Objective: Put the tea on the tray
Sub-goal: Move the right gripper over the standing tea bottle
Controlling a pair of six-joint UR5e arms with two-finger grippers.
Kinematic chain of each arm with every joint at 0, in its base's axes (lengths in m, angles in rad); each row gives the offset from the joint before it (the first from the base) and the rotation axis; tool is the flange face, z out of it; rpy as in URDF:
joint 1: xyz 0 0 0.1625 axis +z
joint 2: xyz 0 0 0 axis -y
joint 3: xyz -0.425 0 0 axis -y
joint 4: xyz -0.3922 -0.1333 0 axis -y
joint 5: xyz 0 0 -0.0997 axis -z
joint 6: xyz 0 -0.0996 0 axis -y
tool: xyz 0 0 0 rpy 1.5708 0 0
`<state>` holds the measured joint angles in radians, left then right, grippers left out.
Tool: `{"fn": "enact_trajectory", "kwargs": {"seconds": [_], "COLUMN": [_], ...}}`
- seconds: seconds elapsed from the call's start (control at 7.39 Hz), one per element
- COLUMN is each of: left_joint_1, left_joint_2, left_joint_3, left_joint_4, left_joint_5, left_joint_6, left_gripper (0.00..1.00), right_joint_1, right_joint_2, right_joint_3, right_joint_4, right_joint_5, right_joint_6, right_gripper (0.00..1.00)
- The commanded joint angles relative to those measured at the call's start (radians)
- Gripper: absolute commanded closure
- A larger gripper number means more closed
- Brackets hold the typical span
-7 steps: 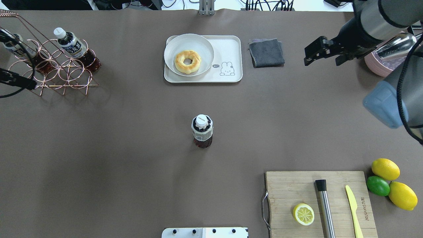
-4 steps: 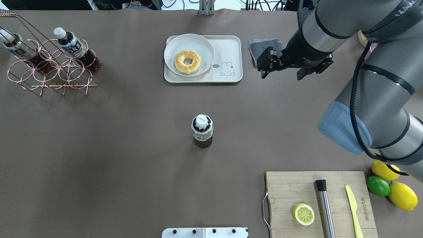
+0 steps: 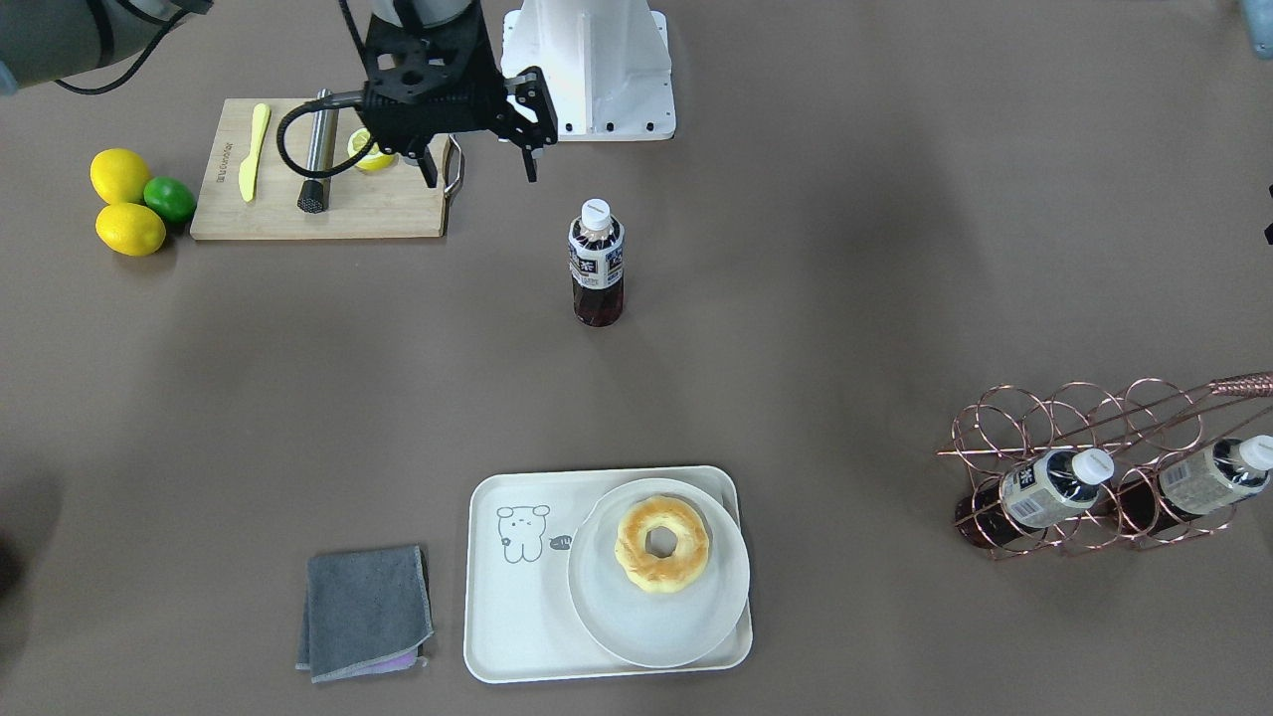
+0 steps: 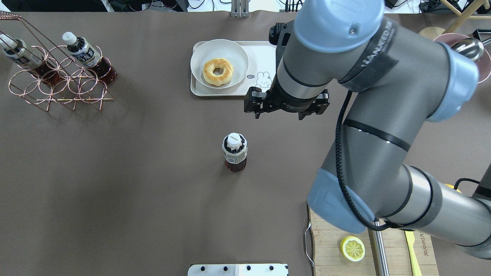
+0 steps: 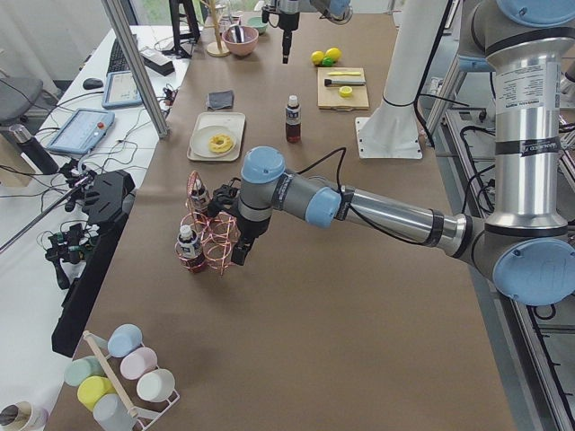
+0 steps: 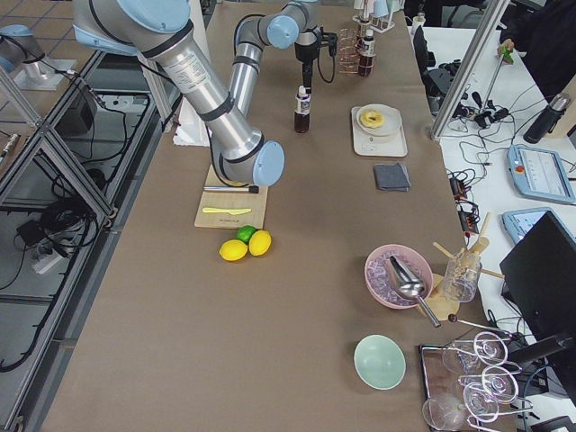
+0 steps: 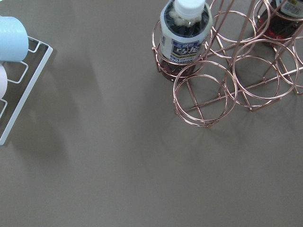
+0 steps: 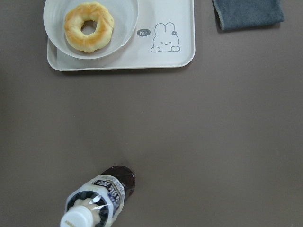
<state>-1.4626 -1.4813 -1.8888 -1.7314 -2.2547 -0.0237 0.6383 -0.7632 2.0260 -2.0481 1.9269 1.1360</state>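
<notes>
The tea bottle stands upright alone at the table's middle; it also shows in the front view and at the bottom of the right wrist view. The cream tray lies at the far side, also seen in the front view and the right wrist view. A round plate with a doughnut fills its left part. My right gripper hangs open and empty high above the table, between tray and bottle. My left gripper is by the copper rack; it is open.
A copper wire rack with two more bottles stands at the far left. A grey cloth lies beside the tray. A wooden cutting board holds a knife, a steel rod and a lemon half, with lemons and a lime beside it.
My right arm has swung from the far right edge leftward and inward, over the area between tray and bottle. My left gripper has left the overhead view. The bottle has not moved.
</notes>
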Motion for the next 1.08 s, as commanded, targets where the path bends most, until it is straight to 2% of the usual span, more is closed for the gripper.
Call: {"fn": "enact_trajectory", "kwargs": {"seconds": [0.0,0.54,0.81,0.95], "left_joint_1": [-0.022,-0.025,-0.025,-0.025], "left_joint_2": [0.003,0.01,0.01,0.01], "left_joint_3": [0.023,0.027,0.027,0.03], "left_joint_4": [-0.008,-0.01,-0.01,-0.01], "left_joint_5": [-0.005,-0.005,-0.003,-0.005], "left_joint_6": [0.007,0.008,0.007,0.008], "left_gripper": [0.02,0.02,0.02,0.02], "right_joint_1": [-0.113,-0.141,-0.152,-0.152], "right_joint_2": [0.094,0.166,0.159,0.159], "right_joint_3": [-0.082,-0.185,-0.233,-0.237], "right_joint_4": [-0.043,-0.035,0.052,0.052], "right_joint_5": [-0.117,-0.121,-0.149,-0.149], "right_joint_6": [0.045,0.045,0.045,0.045], "right_gripper": [0.0,0.02,0.02,0.02]}}
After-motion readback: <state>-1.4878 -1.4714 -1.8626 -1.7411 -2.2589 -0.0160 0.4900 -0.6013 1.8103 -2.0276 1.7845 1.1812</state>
